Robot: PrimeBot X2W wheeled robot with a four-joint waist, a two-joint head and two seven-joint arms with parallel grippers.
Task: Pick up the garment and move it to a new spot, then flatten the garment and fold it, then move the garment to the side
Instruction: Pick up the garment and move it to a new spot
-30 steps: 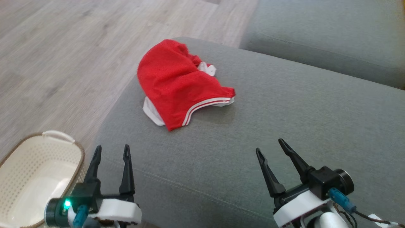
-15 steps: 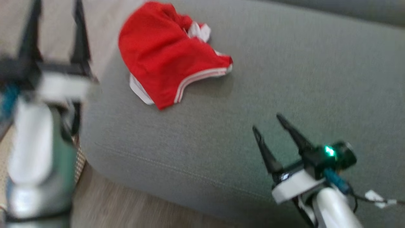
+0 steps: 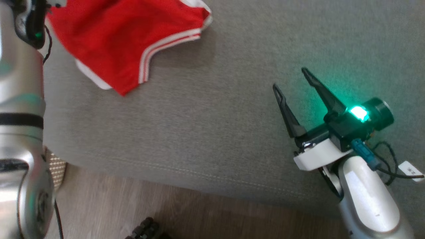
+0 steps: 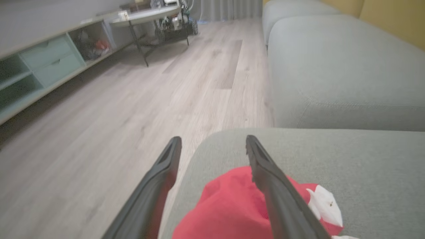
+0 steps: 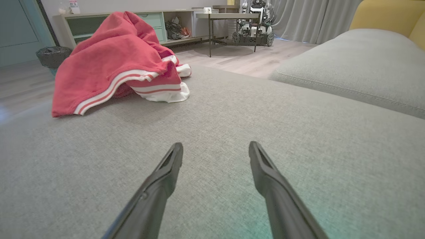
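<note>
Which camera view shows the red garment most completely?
The right wrist view: the whole red garment lies crumpled on the grey sofa. The head view cuts it off at the top edge; the left wrist view shows one part, behind the left claw.

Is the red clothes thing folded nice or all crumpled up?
Crumpled, not folded. The red garment lies in a bunched heap on the grey sofa, with white fabric poking out at the edges.

A wide flat stretch of sofa seat (image 3: 212,132) lies free between the right end effector (image 3: 289,77) and the red garment (image 3: 116,36) (a lumpy heap near the seat's edge). The left arm (image 3: 20,99) stands tall just beside the heap. A second seat (image 5: 358,63) rises farther back.
</note>
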